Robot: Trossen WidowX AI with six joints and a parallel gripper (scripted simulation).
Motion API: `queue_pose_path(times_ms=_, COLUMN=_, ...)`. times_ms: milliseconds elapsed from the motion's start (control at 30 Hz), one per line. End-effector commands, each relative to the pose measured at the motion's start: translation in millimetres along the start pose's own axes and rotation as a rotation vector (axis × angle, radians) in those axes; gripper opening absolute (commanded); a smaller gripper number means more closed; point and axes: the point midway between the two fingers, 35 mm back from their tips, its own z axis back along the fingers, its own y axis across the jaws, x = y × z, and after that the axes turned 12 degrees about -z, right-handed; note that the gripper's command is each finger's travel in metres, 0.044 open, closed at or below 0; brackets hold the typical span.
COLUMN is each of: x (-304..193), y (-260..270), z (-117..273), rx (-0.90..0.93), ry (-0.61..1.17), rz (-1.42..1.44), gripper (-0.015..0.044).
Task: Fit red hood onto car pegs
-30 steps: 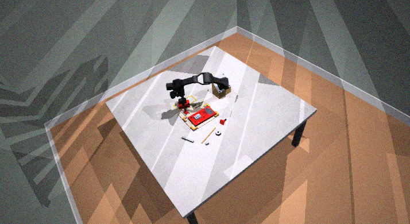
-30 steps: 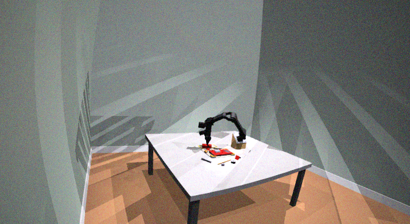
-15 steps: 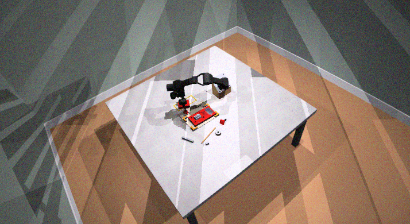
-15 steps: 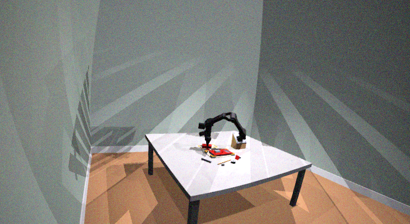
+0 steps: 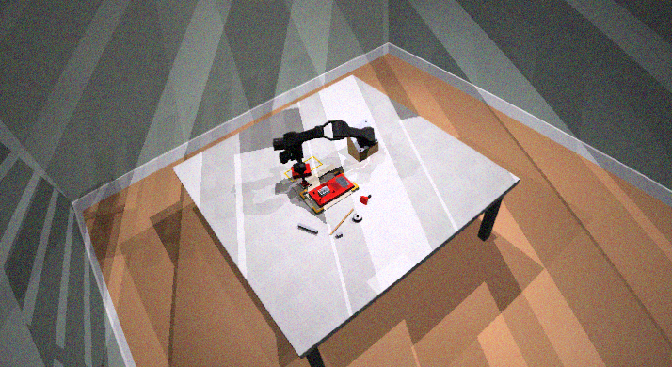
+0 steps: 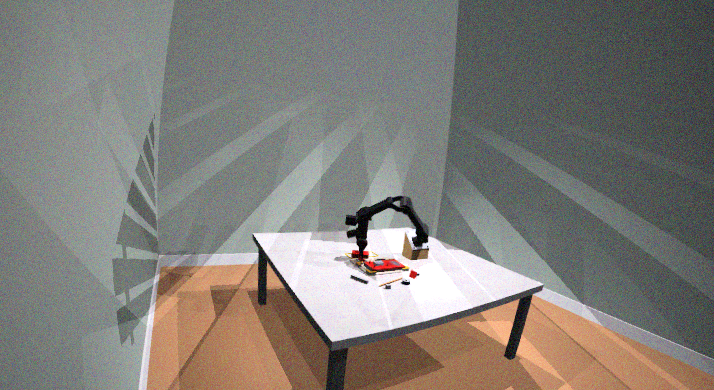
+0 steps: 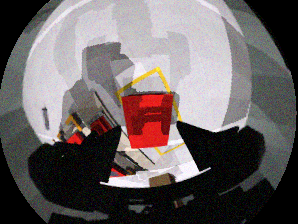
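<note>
End effector released, nothing grasped. Hood by the tabletop side of the chassis nearer the top view's upper-left edge. Wrist view: hood ahead, centred between the spread fingers. Its long axis unclear; chassis runs roughly parallel to that edge. Likely next: straddle hood squarely, close. Clearance below unreadable; an off-centre squeeze could twist it.

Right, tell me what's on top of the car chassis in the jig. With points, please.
A grey engine block (image 5: 324, 191) sits on the red chassis (image 5: 332, 194) (image 6: 384, 268), with a grey patch near the other end. The deck beneath the block is covered.
</note>
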Motion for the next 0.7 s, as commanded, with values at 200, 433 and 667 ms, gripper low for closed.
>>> queue_pose_path(times_ms=200, x=-1.9, y=0.5, z=-7.3, rx=0.001, ry=0.007, rz=-0.004, gripper=0.0440)
queue_pose_path(times_ms=433, x=-1.9, y=0.5, z=-10.8, rx=0.001, ry=0.007, rz=-0.004, gripper=0.0440)
queue_pose_path(times_ms=667, x=-2.1, y=0.5, z=-14.2, rx=0.001, ry=0.007, rz=-0.004, gripper=0.0440)
